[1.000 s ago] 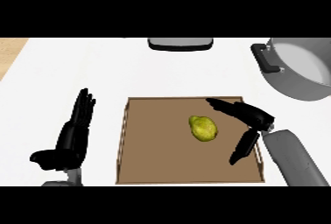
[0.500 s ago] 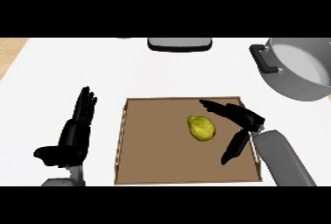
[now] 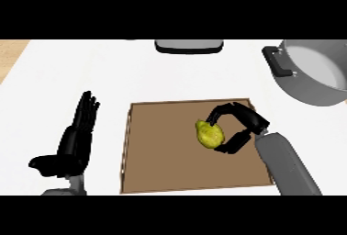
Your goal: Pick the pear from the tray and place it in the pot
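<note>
Head view shows the pear point(image 3: 210, 134) lying on the brown tray point(image 3: 163, 158), a bit right of the middle. It is in the same spot as a second ago. What has changed is the right hand point(image 3: 254, 121). A second ago it was beside the pear with its fingers held out straight. Now the fingers point(image 3: 227, 109) bend over the top of the pear and the thumb point(image 3: 234, 142) comes in from below, so the hand is closed round the pear from the right side. The pear looks like it is resting on the tray and not lifted yet.

I think this means the grab is just about done. The next job is to lift the pear up and carry it to the grey pot point(image 3: 315, 75), which sits well apart, at the far right of the white tabletop point(image 3: 81, 73).

The left hand point(image 3: 76, 140) rests open at the left of the tray, fingers straight, and has nothing in it
</note>
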`<control>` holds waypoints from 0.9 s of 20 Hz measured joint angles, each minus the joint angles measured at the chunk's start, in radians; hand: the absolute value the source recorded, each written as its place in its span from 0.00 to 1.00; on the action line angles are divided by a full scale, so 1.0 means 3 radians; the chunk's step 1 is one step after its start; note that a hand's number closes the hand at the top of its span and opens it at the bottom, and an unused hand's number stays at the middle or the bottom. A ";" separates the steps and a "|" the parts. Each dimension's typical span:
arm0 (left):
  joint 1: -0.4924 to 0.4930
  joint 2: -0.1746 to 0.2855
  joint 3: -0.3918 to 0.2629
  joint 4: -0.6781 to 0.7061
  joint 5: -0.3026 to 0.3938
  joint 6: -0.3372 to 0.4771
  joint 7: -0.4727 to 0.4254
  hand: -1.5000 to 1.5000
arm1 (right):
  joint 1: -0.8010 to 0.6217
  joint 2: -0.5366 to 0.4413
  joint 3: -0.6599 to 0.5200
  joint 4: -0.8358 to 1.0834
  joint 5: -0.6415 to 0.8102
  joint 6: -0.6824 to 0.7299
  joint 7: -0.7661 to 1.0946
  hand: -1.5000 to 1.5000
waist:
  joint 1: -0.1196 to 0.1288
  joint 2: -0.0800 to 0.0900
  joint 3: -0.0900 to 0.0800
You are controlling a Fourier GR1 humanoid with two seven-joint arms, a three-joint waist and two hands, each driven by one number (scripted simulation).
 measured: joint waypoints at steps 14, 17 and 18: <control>0.0012 -0.0053 -0.0066 -0.0018 -0.0058 -0.0044 0.0007 0.50 | -0.0433 -0.0149 0.0107 -0.0009 0.1047 -0.1111 0.0706 1.00 | 0.0099 0.0024 0.0003; -0.0039 -0.0044 -0.0044 0.0031 -0.0059 -0.0046 0.0007 0.50 | -0.0715 -0.0084 0.0247 0.0055 0.1496 -0.1506 0.1154 1.00 | 0.0109 0.0030 0.0005; -0.0025 -0.0028 -0.0028 0.0035 -0.0050 -0.0060 -0.0006 0.50 | -0.0796 -0.0083 0.0259 0.0072 0.1600 -0.1609 0.1251 1.00 | 0.0104 0.0029 0.0007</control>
